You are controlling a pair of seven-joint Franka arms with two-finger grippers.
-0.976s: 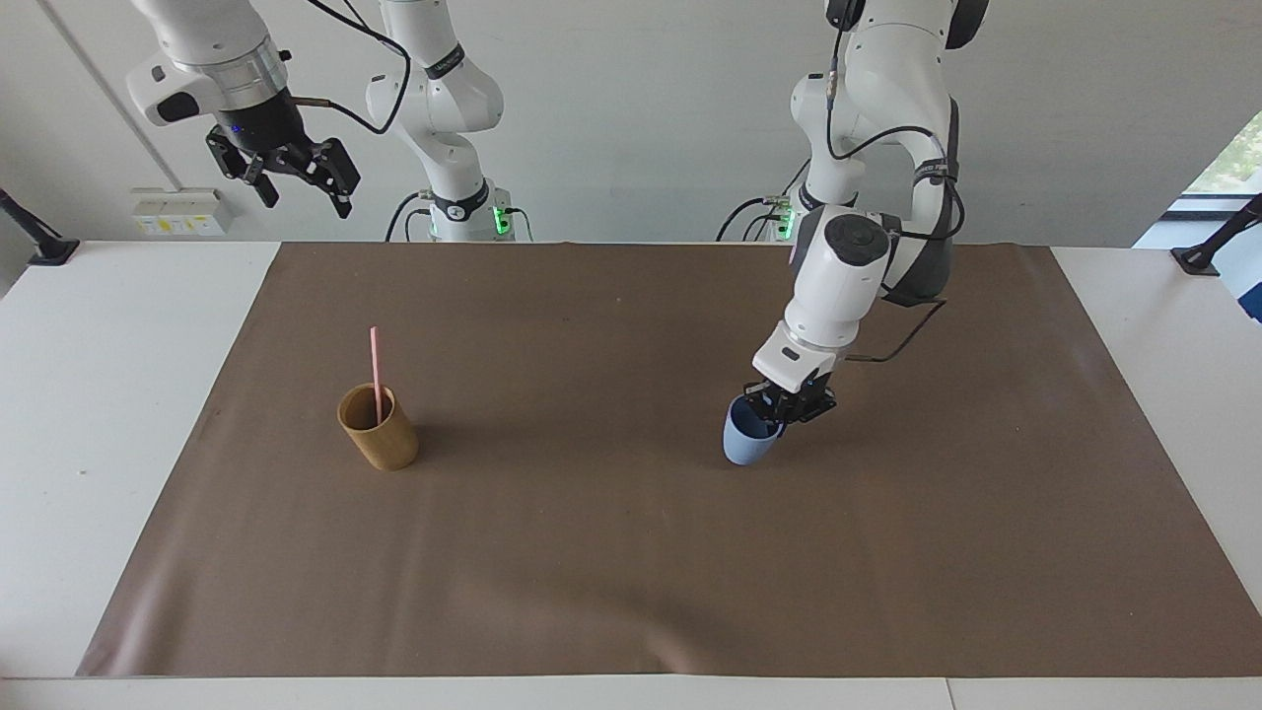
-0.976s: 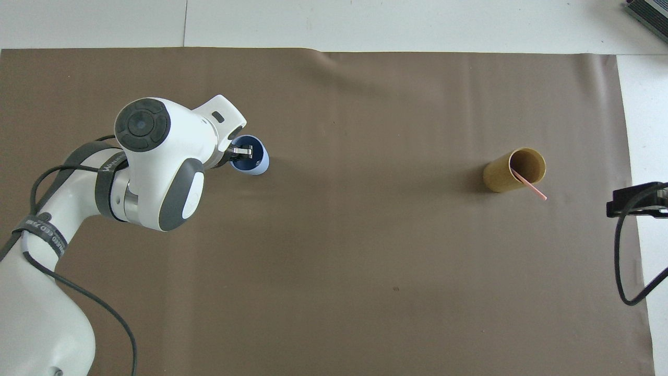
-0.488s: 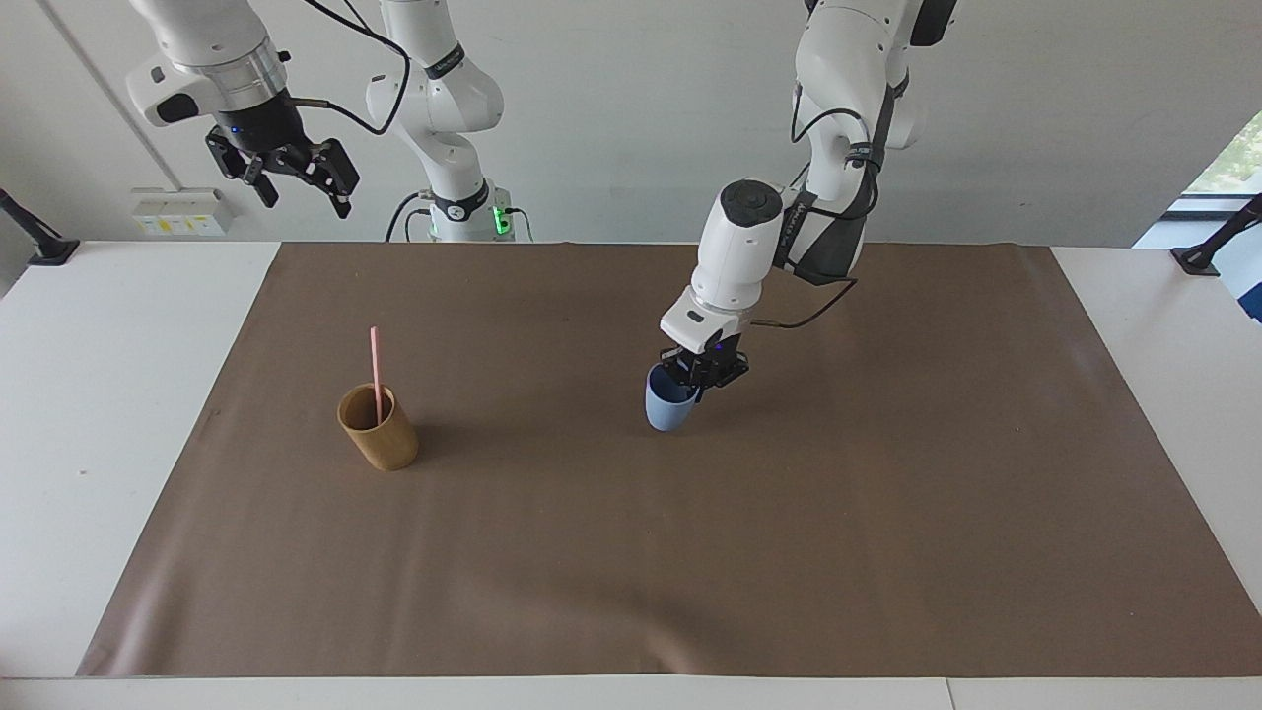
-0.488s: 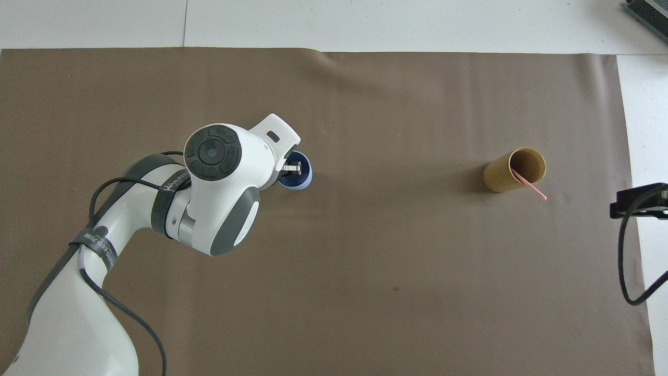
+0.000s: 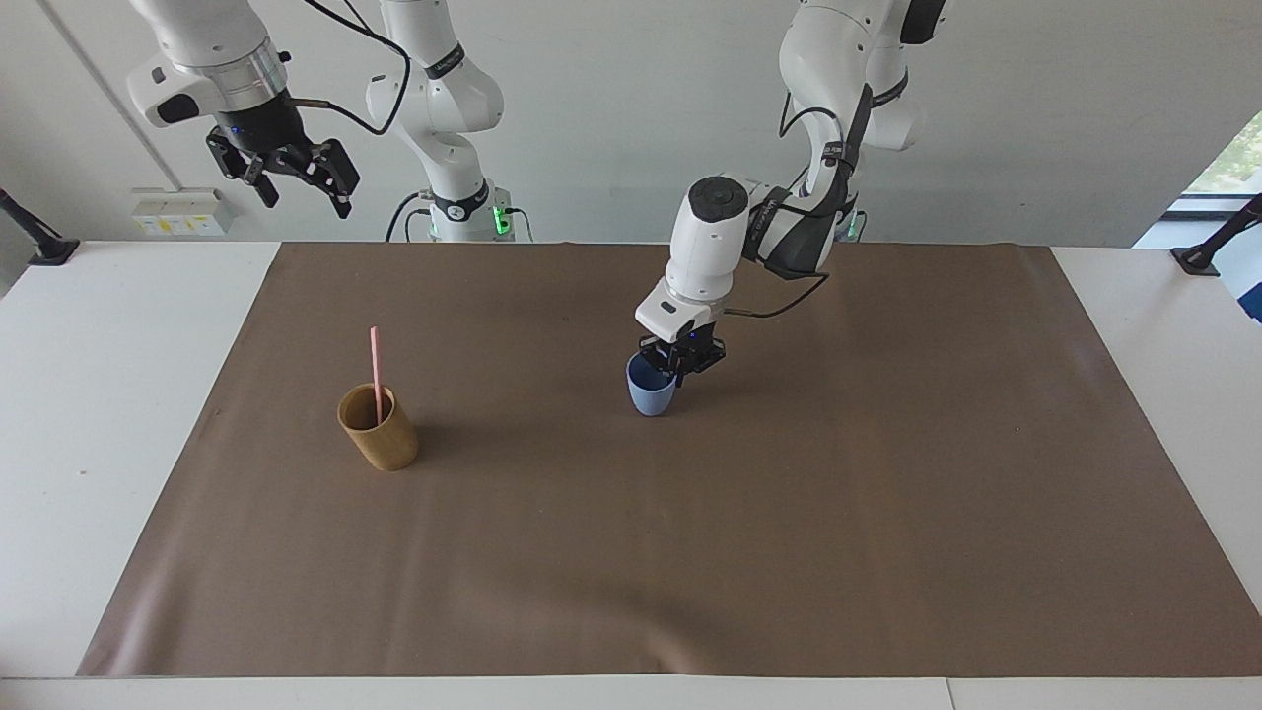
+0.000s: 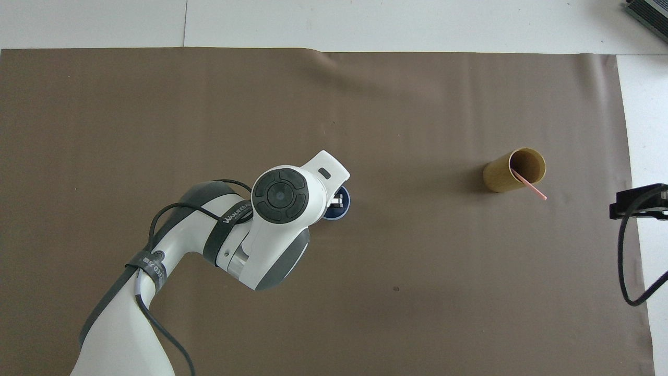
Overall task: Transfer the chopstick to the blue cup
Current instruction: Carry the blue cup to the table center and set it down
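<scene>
Right fingers (image 5: 335,182) hang high in the air over the right arm's end of the bench (image 5: 99,394), about midway between front and back. They are spread wide apart and hold nothing. That arm waits. In the overhead view only their black tip shows, at the frame's edge.

Left arm reaches in from its base to mid-mat, wrist bent down. Left fingers (image 5: 678,367) are low at the blue cup (image 5: 651,394), on the part of its rim that faces the left arm's end of the bench. They are drawn almost together across the cup wall: overhead shows one metal tip inside the cup mouth (image 6: 339,199). They read as pinched on the rim. Cannot tell how firm the grip is.

Blue cup (image 6: 344,206) stands upright, mouth up, near the middle of the brown mat (image 5: 690,552). Its base looks down on the mat. The left wrist partly covers it from above.

Tan cup (image 5: 380,439) is well apart from the blue cup, toward the right arm's end of the bench and slightly farther from the robots. It stands upright on the mat.

Chopstick (image 5: 375,360) is pale pink and stands in the tan cup, sticking out well above the rim. From overhead it (image 6: 532,188) leans on the rim, tilted toward the right arm's end. Nothing touches it.
</scene>
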